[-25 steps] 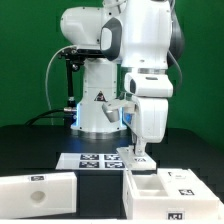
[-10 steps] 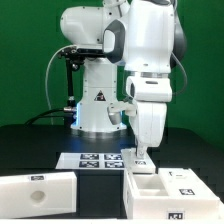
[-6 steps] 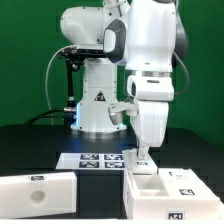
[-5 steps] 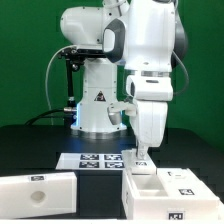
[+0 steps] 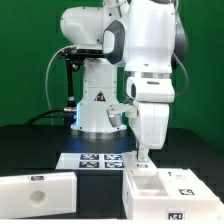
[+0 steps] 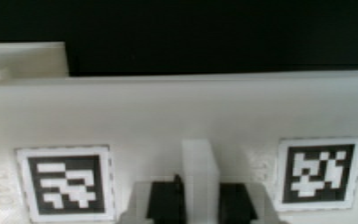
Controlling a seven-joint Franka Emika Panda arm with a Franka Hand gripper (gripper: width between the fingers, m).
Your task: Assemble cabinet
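The cabinet box (image 5: 150,196), matte white with open compartments and small tags, stands at the front on the exterior view's right. My gripper (image 5: 142,158) points straight down at its rear edge. In the wrist view a broad white face of a separate panel (image 6: 176,110) carries two black-and-white tags (image 6: 64,178). A thin white rib (image 6: 199,165) rises from that face, and my gripper (image 6: 199,203) is shut on it, one dark finger (image 6: 158,203) on each side. A white slab panel (image 5: 38,188) with a round hole lies apart at the front on the exterior view's left.
The marker board (image 5: 95,160) lies flat on the black table behind the parts. The robot's white base (image 5: 95,105) stands at the back with cables to its left, in front of a green wall. The box's edge (image 6: 19,60) shows beyond the held panel in the wrist view.
Since the earliest frame the gripper has shifted slightly toward the exterior view's right and a little lower. Over the last second the gripper and the held panel sink slightly.
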